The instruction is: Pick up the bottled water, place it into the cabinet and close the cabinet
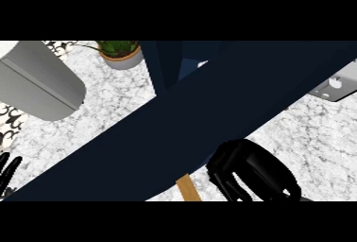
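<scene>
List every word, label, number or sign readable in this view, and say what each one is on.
None: no readable text anywhere. The dark blue cabinet door, grey container, potted plant and marble counter are all unmarked. The black-and-white shapes at the left edge are a pattern, not letters.

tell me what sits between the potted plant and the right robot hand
In the head view, the dark navy cabinet door crosses diagonally between the potted plant and the right robot hand.

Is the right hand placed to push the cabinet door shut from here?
Probably yes: the right hand sits against the near edge of the dark blue cabinet door, with nothing between them. The left hand rests far off.
</scene>
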### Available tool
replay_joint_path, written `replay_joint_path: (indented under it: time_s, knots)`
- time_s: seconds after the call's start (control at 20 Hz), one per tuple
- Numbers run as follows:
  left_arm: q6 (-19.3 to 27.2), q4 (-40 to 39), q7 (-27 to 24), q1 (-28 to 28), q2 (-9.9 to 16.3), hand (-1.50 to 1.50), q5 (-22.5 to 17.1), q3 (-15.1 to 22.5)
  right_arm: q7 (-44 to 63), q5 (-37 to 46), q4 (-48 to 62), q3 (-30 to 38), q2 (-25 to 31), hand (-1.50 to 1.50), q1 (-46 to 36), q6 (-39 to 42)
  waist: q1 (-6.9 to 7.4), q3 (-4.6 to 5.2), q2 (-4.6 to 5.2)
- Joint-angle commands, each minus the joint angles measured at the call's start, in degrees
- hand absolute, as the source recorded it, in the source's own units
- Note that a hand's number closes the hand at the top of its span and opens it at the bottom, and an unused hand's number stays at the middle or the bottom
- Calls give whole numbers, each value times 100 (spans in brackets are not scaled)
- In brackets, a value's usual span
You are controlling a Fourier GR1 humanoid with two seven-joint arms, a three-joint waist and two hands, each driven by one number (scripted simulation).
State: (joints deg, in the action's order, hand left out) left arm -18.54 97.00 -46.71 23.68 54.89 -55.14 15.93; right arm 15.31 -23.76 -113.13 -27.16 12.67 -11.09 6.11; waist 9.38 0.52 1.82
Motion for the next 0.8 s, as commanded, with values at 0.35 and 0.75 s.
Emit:
replay_joint_path:
  time_s: [0.35,0.75]
  knots:
    - [-385,-229,-72,65,-79,-150,-147,-199,-16,422,3774,1505,-736,150,-3052,-707,-270,-41,-19]
    - [-301,-118,63,59,-157,-150,-108,-213,-31,397,4428,1339,-949,150,-3148,-723,-369,-61,-83]
